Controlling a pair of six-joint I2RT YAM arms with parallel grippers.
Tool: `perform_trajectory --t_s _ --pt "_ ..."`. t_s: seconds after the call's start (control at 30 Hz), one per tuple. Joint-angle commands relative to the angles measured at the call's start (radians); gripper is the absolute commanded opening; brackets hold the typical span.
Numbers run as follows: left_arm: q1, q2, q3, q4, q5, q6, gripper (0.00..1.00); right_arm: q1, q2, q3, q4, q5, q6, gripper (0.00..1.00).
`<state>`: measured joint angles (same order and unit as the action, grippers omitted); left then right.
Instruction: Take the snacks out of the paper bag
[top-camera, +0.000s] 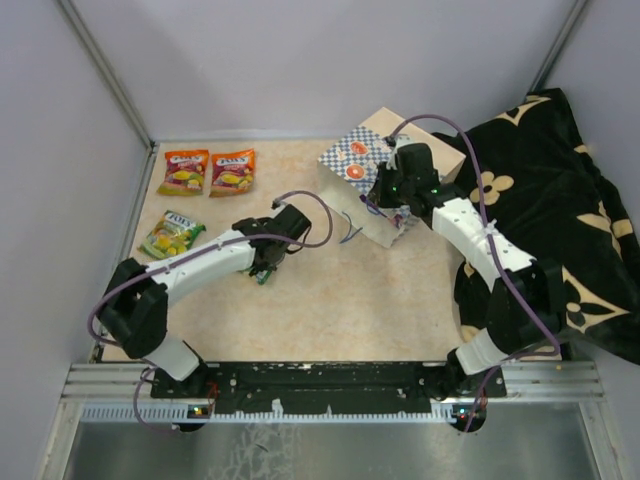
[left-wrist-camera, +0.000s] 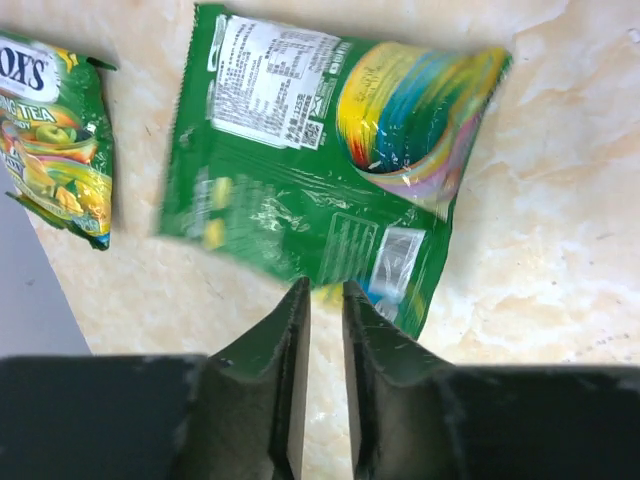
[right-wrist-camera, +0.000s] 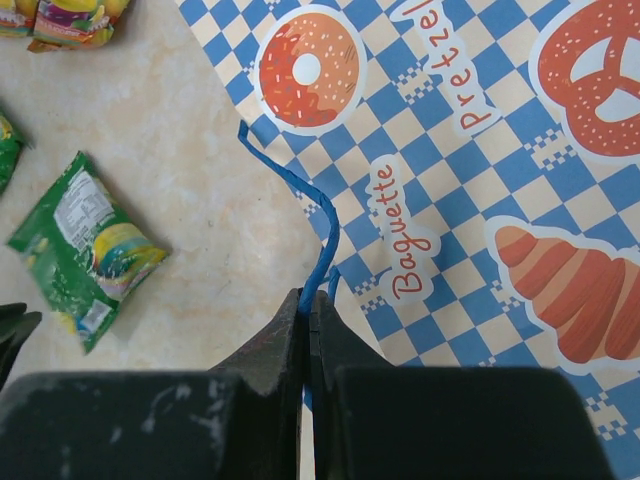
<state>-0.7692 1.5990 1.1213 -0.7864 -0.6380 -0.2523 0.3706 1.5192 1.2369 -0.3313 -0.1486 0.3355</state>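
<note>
The paper bag (top-camera: 362, 160) lies at the back of the table, its blue-white checked side with doughnut and pretzel pictures filling the right wrist view (right-wrist-camera: 480, 170). My right gripper (right-wrist-camera: 312, 297) is shut on the bag's thin blue cord handle (right-wrist-camera: 318, 215) beside its near edge (top-camera: 395, 212). A green snack packet (left-wrist-camera: 320, 160) lies back side up on the table just beyond my left gripper (left-wrist-camera: 322, 292), whose jaws stand a little apart and empty. It also shows in the right wrist view (right-wrist-camera: 90, 245). Two orange packets (top-camera: 184, 172) (top-camera: 232, 172) and a green one (top-camera: 172, 235) lie at left.
A black cloth with gold flower marks (top-camera: 545, 200) covers the right side beside the right arm. Grey walls close in the left, back and right. The second green packet shows at the left edge of the left wrist view (left-wrist-camera: 55, 140).
</note>
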Motion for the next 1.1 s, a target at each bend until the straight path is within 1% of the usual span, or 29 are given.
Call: perform_trajectory --t_s 0.0,0.03,0.07,0.17,0.2,0.23,0.27,0.33,0.37,0.4,0.47,0.53,0.6,0.67,0.77,0.93,1.07 --pt "-0.005 -0.114 0.019 -0.002 0.045 0.016 0.14 -0.001 -0.033 0.011 0.056 -0.02 -0.001 0.0" --pt "-0.004 -0.148 0.009 0.003 0.043 0.031 0.04 -0.001 -0.035 0.012 0.057 -0.023 0.0 0.0" --pt "-0.004 -0.186 0.0 0.034 0.026 0.049 0.0 -0.001 -0.036 0.012 0.058 -0.022 0.0 0.0" --pt "0.005 -0.276 -0.025 0.073 -0.022 0.1 0.0 -0.001 -0.043 0.005 0.061 -0.026 -0.001 0.0" --pt "0.015 -0.294 -0.025 0.071 -0.023 0.098 0.03 -0.001 -0.044 0.002 0.062 -0.026 -0.001 0.0" --pt "0.031 -0.302 -0.025 0.063 -0.012 0.085 0.09 -0.001 -0.045 -0.001 0.064 -0.026 -0.001 0.0" --pt "0.048 -0.304 -0.026 0.053 0.007 0.065 0.25 -0.001 -0.045 -0.005 0.067 -0.028 -0.001 0.0" --pt "0.075 -0.295 -0.047 0.036 0.027 0.011 0.67 -0.001 -0.046 -0.017 0.075 -0.03 -0.001 0.0" --pt "0.091 -0.289 -0.057 0.026 0.042 -0.034 0.79 -0.001 -0.047 -0.022 0.081 -0.034 0.0 0.0" --pt "0.123 -0.294 -0.071 0.039 0.115 -0.073 0.85 -0.001 -0.047 -0.025 0.088 -0.038 0.0 0.0" --pt "0.224 -0.353 -0.139 0.102 0.264 -0.173 0.87 -0.001 -0.044 -0.028 0.089 -0.047 0.0 0.0" --pt "0.332 -0.475 -0.262 0.231 0.433 -0.252 0.87 -0.001 -0.046 -0.032 0.089 -0.052 -0.004 0.0" --pt "0.422 -0.596 -0.394 0.373 0.548 -0.324 0.88 -0.001 -0.051 -0.038 0.091 -0.053 -0.008 0.0" --pt "0.483 -0.647 -0.473 0.427 0.601 -0.402 0.89 -0.001 -0.052 -0.039 0.088 -0.053 -0.011 0.0" --pt "0.553 -0.656 -0.545 0.476 0.657 -0.472 0.89 -0.001 -0.054 -0.042 0.09 -0.061 -0.013 0.0" --pt "0.671 -0.624 -0.701 0.668 0.848 -0.558 0.85 -0.001 -0.067 -0.058 0.091 -0.058 -0.006 0.0" --pt "0.693 -0.549 -0.726 0.732 0.856 -0.552 0.83 -0.001 -0.07 -0.063 0.083 -0.05 -0.013 0.0"
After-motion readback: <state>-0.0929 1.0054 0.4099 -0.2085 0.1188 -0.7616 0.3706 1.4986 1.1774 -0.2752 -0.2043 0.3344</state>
